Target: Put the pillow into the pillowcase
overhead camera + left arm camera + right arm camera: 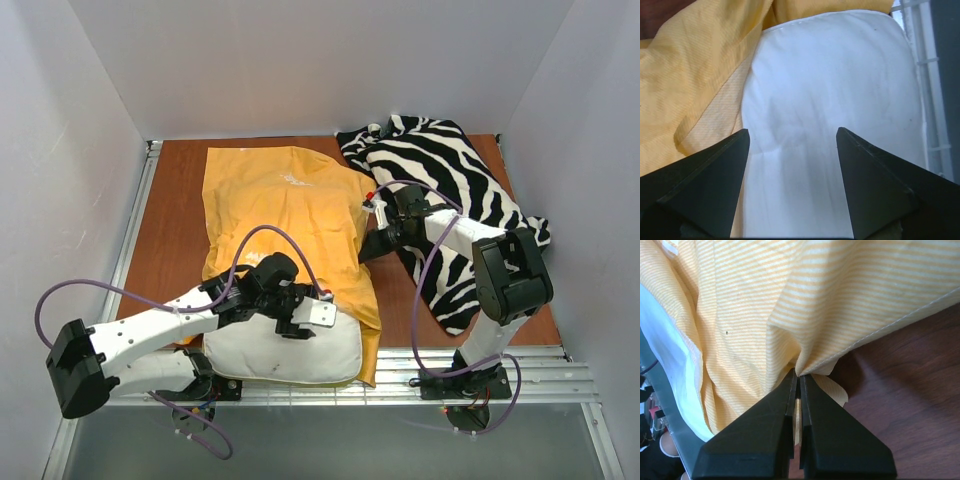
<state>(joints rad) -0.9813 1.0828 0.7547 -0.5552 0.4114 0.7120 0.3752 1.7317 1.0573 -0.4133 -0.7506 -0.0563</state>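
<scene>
The orange-yellow pillowcase (280, 210) lies spread on the left half of the table. The white pillow (285, 355) sits at the near edge, its far end under the case's near hem and its near part bare. My left gripper (305, 322) hovers over the pillow's far right corner. In the left wrist view it (792, 135) is open, with the pillow (830, 75) showing between the fingers and the pillowcase (690, 75) to the left. My right gripper (366, 245) is at the case's right edge. In the right wrist view it (799, 375) is shut on a fold of the pillowcase (765, 300).
A black-and-white zebra-striped cloth (450, 180) lies at the back right, under the right arm. The brown table (175, 200) is walled in white on three sides. A metal rail (450, 360) runs along the near edge by the arm bases.
</scene>
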